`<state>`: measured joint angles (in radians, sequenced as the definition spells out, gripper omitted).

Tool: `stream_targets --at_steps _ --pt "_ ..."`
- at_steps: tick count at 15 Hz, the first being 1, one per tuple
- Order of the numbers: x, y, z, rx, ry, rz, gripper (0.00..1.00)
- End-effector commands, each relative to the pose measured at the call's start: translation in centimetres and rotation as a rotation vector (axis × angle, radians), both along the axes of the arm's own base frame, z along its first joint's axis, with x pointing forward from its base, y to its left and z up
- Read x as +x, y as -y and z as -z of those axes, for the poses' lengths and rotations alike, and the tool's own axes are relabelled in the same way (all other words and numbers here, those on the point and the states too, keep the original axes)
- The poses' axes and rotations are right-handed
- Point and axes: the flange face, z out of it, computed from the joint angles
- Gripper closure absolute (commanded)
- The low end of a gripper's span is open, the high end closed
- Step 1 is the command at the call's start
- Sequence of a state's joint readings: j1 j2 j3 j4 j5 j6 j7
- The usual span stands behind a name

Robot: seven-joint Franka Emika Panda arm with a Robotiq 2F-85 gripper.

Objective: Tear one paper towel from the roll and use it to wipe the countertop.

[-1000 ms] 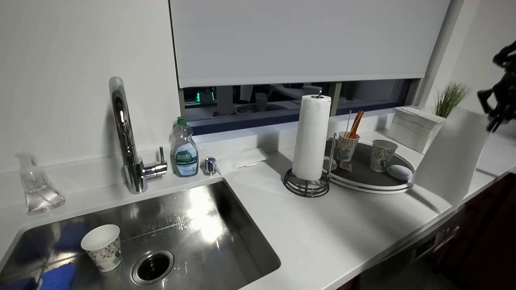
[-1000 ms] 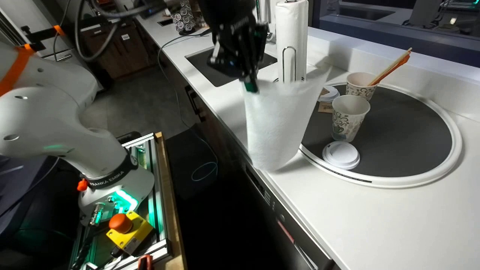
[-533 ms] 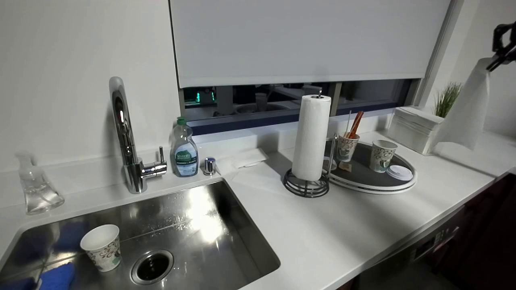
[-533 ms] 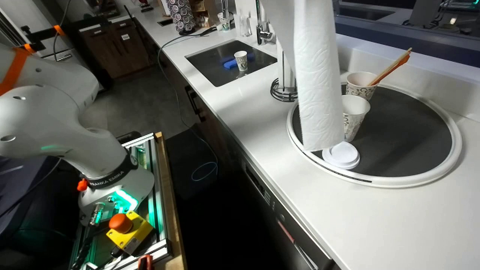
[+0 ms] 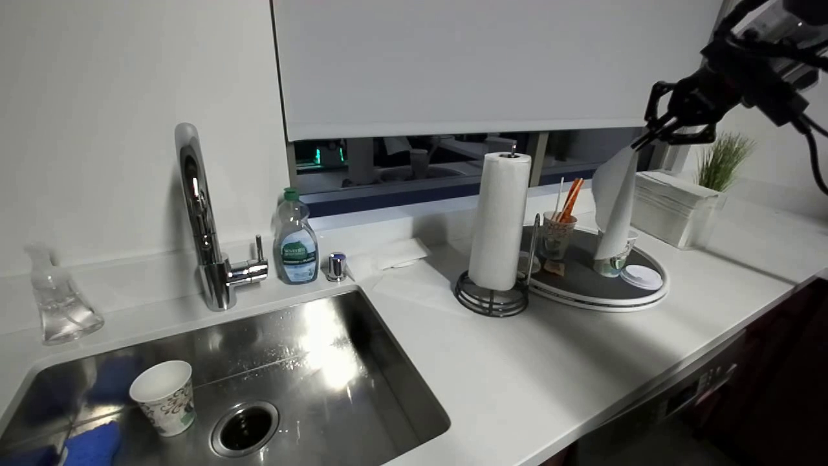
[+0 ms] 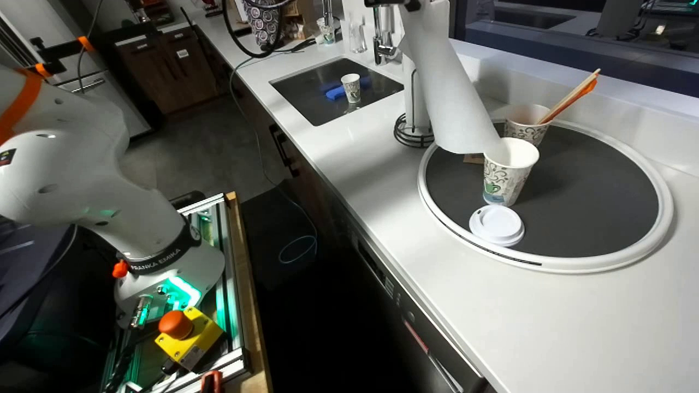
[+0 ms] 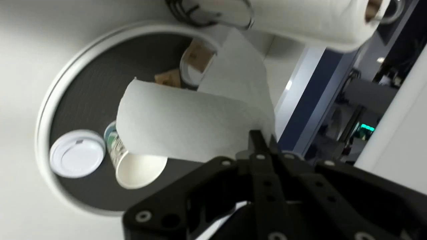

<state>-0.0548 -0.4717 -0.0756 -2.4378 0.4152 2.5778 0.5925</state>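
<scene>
My gripper [image 5: 637, 144] is shut on the top of the white paper towel [image 5: 614, 207], high above the countertop [image 5: 479, 375]. In the wrist view the fingertips of the gripper [image 7: 264, 137] pinch the paper towel [image 7: 180, 120], which curls and hangs down. The paper towel [image 6: 448, 93] hangs over the round tray, its lower edge close to a paper cup; I cannot tell if they touch. The sheet is apart from the roll [image 5: 501, 220], which stands upright on its dark wire holder. In an exterior view the fingertips are out of frame at the top.
The round dark tray [image 6: 590, 207] holds a paper cup [image 6: 510, 172], a cup with stirrers [image 6: 524, 128] and a white lid [image 6: 496, 225]. A napkin stack [image 5: 669, 210] is behind. The sink [image 5: 388, 395], faucet [image 5: 200, 213] and soap bottle [image 5: 299, 252] are beyond the roll.
The gripper has lifted the paper towel up from near the countertop's front edge and carried it toward the window wall and the roll, over the tray. It has stayed shut on the sheet.
</scene>
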Motion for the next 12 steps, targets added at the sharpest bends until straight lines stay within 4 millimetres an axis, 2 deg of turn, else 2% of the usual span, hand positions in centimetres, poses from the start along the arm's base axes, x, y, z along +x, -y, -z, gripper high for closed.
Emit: stream_targets --at_steps 1,3,4,7,8,12 --pt "-1.2 -4.4 2.2 0.139 -0.023 -0.144 1.0" --pt "-1.7 -5.7 2.9 0.205 -0.041 -0.232 1.0" --pt "-0.5 -5.3 2.5 0.136 -0.04 -0.161 0.99" --pt "-0.9 -5.7 2.8 0.17 -0.046 -0.21 0.99" --pt "-0.9 -6.5 3.5 0.159 -0.099 -0.241 1.0" --pt "-0.1 -12.9 8.6 0.224 -0.268 -0.408 1.0"
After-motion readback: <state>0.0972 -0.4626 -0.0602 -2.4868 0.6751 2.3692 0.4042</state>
